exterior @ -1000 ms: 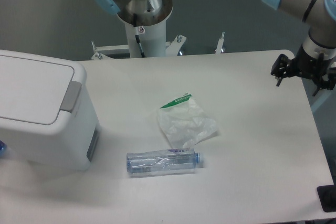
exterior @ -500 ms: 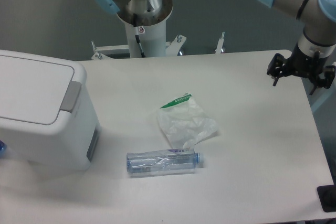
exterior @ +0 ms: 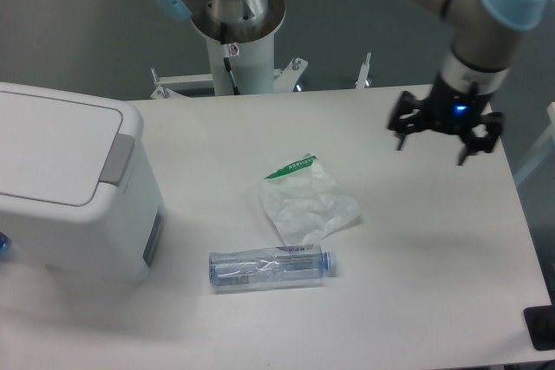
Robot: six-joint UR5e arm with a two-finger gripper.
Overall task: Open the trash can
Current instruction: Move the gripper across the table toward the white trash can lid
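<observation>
Leftward across the far right part of the table went the gripper (exterior: 431, 139), which a moment before had hung over the right edge; nothing else had budged. Nearest to where I stood lay a crushed clear plastic bottle (exterior: 270, 267) on its side, cap end to the right, and just beyond it, touching it, a crumpled clear bag (exterior: 306, 202) with a green strip at its top. Both looked like rubbish waiting to go in, which I took to be why they sat loose in the middle of the white table (exterior: 416, 301), within reach of the bin. The trash can (exterior: 74, 188) stood at the left edge, partly cut off on that side: a big white boxy thing with rounded corners, its flat lid down and flush, a grey push-tab (exterior: 116, 158) at the lid's right edge and a grey panel low on the right wall. That tab faced the arm, so I judged it the spot to press. Farther back and to the right, the gripper hung above the tabletop with its dark fingers spread apart and nothing between them, well away from the can. Farthest off, the arm's pedestal (exterior: 232, 32) rose behind the table.
</observation>
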